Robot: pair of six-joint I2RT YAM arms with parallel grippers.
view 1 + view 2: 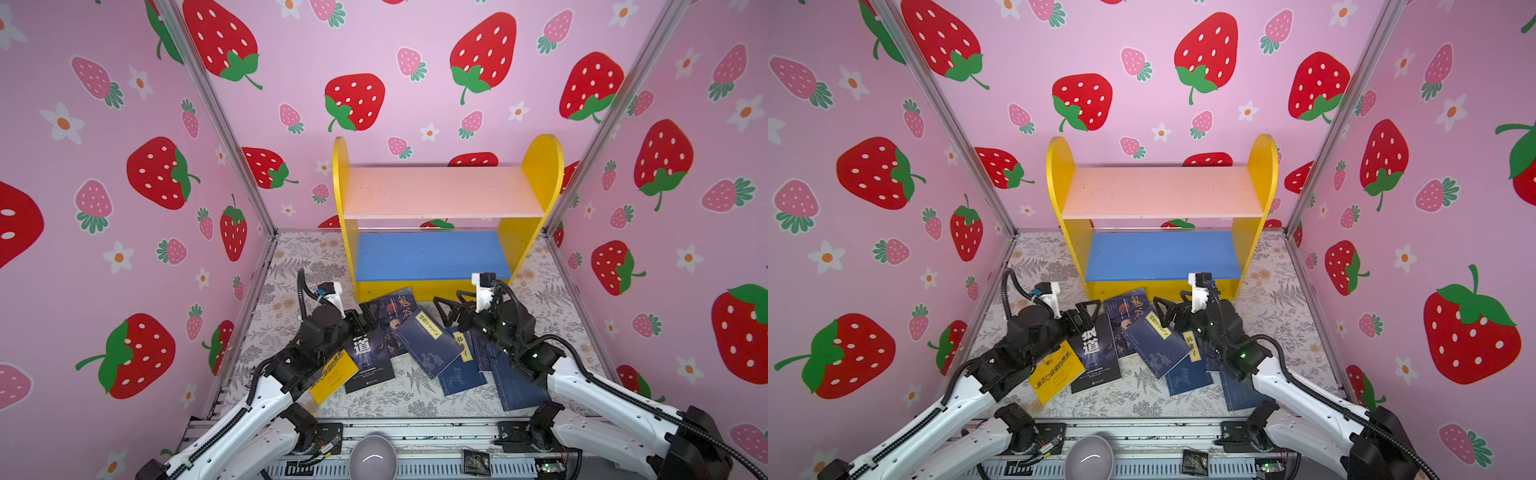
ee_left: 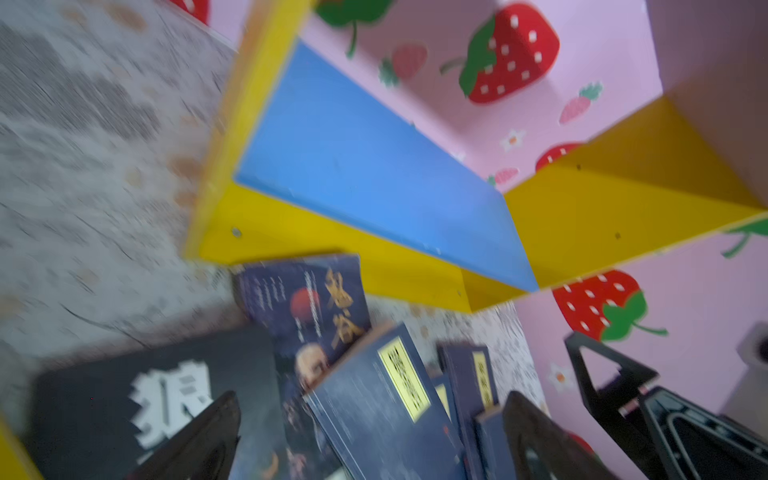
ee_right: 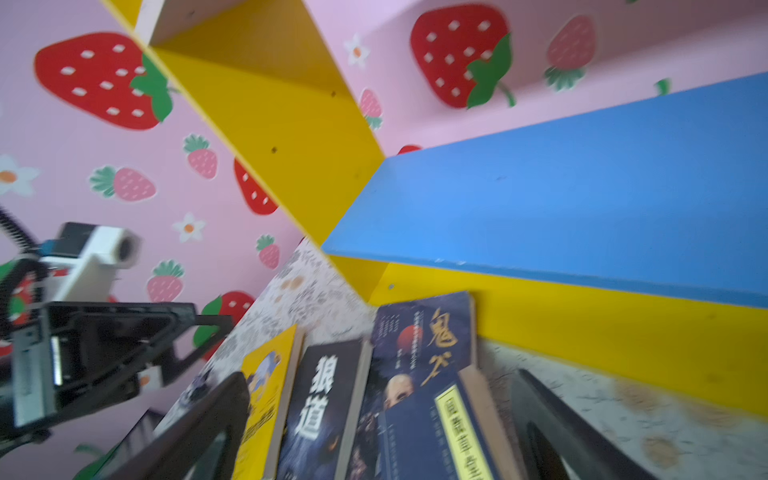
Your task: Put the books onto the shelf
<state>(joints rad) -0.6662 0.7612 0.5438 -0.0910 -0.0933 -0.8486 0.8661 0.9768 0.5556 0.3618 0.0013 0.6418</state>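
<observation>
Both top views look from high over the front edge, steeply down and toward the pink strawberry-printed back wall (image 1: 374, 41), far enough to take in the whole grey leaf-patterned worktop (image 1: 552, 291). The two wrist cameras sit low and very near, looking across the scattered thin paperback books (image 2: 374, 407) into the small yellow-sided wooden shelf (image 2: 582, 208); both share its blue lower board (image 3: 582, 187).

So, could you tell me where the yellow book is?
In both top views the yellow book lies at the pile's left end, partly under the left arm, beside the black book.
</observation>
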